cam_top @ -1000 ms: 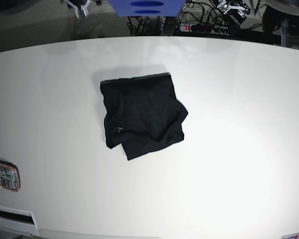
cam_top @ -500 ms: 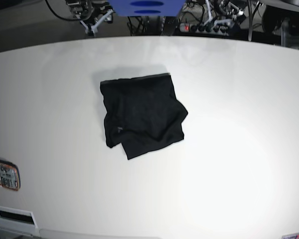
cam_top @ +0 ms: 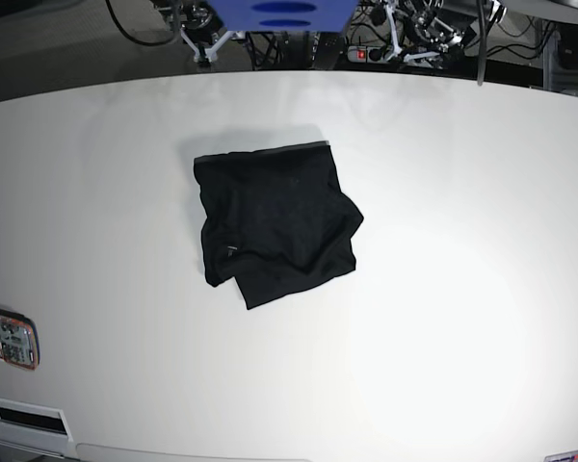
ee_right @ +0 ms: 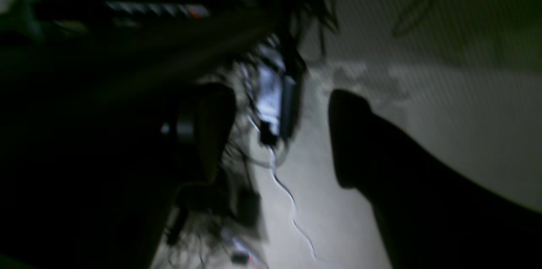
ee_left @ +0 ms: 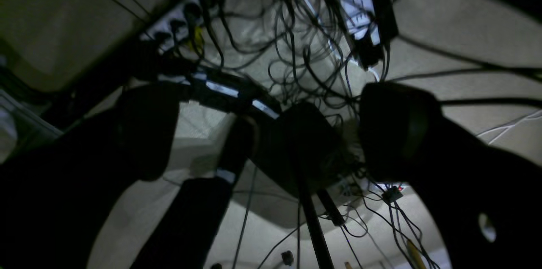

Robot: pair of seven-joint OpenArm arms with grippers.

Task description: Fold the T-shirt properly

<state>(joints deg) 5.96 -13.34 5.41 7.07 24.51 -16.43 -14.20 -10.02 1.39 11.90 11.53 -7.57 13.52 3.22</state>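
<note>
We see the T-shirt (cam_top: 275, 224) lying folded into a rough square near the middle of the white bench (cam_top: 462, 289), well apart from both arms at the far edge. Our left hand (ee_left: 271, 133) hangs over a tangle of floor cables (ee_left: 296, 27) with its fingers spread wide and empty. Our right hand (ee_right: 279, 133) also stands apart, gripping nothing.

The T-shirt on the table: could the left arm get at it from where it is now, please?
Probably yes. The T-shirt lies alone on the bare table, nothing over it. The left gripper is beyond the far edge, fingers apart, holding nothing.
</note>
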